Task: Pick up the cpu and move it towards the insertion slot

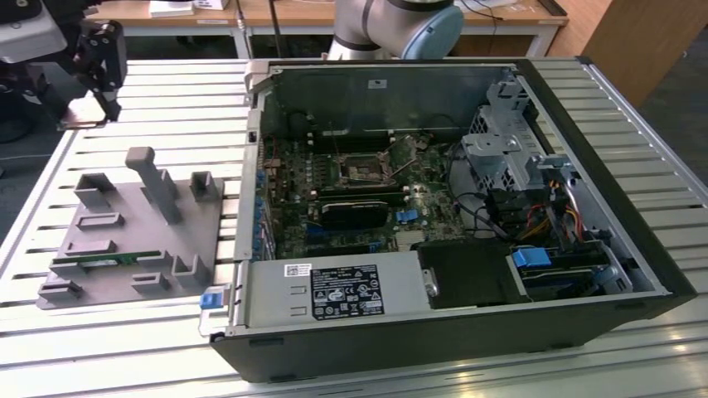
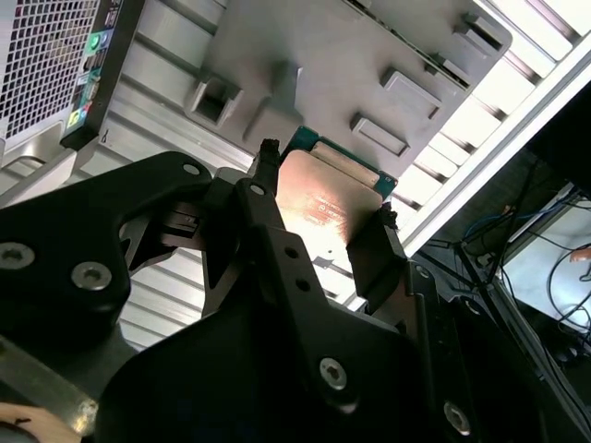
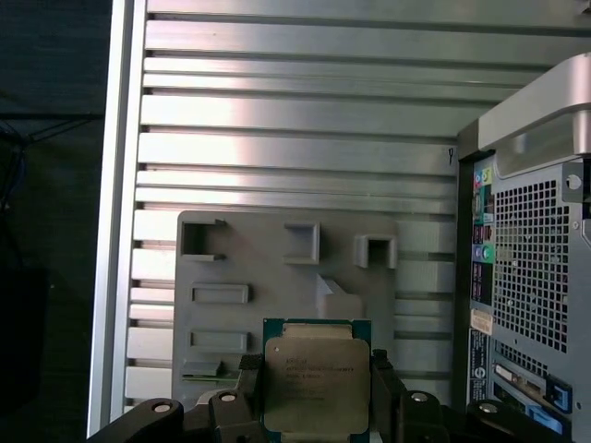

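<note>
First wrist view: gripper (image 3: 316, 374) clenched on the cpu (image 3: 317, 392) above the slatted metal table (image 3: 295, 138). Grey fixture plate (image 3: 277, 254) lies beneath, computer case (image 3: 536, 258) beside it

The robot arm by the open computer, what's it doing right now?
The arm's tool is shut on the cpu, gripping two opposite edges and holding it in the air, clear of the grey parts tray. The insertion slot inside the open computer case stands bare. The chip is well off to the exterior view's left of it.
</note>
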`<state>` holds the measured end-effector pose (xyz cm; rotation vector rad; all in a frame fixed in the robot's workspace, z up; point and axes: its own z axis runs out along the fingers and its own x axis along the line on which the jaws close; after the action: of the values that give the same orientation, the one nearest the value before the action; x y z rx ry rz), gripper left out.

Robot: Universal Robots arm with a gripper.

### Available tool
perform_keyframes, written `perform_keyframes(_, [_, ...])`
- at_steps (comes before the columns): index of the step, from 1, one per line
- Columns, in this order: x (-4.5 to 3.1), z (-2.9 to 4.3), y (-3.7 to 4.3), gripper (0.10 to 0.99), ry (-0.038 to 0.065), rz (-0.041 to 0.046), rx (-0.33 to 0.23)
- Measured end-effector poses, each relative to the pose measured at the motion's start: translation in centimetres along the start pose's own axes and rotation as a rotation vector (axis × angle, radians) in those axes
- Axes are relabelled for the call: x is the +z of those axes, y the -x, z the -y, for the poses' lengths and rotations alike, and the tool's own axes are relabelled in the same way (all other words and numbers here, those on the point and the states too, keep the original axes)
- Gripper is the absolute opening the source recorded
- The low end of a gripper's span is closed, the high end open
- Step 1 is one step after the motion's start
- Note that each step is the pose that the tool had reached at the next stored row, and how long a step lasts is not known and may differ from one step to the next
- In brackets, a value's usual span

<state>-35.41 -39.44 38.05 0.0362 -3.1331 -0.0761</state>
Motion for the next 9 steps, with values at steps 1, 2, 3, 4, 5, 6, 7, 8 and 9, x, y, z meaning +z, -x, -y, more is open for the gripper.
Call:
perform_keyframes(1, [0.00, 0.00, 0.05, 0.545, 0.000, 0.0000, 0.000])
perform_keyframes(2, [0.00, 0.00, 0.09, 0.545, 0.000, 0.0000, 0.000])
perform_keyframes(3, [0.00, 0.01, 0.14, 0.545, 0.000, 0.0000, 0.000])
perform_keyframes(4, [0.00, 0.01, 0.19, 0.545, 0.000, 0.0000, 0.000])
perform_keyframes(5, [0.00, 0.01, 0.23, 0.545, 0.000, 0.0000, 0.000])
perform_keyframes(6, [0.00, 0.01, 0.27, 0.545, 0.000, 0.0000, 0.000])
perform_keyframes(7, [0.00, 0.01, 0.31, 0.545, 0.000, 0.0001, 0.000])
perform_keyframes(8, [0.00, 0.01, 0.35, 0.545, 0.000, 0.0000, 0.000])
perform_keyframes(9, [0.00, 0.01, 0.39, 0.545, 0.000, 0.0000, 0.000])
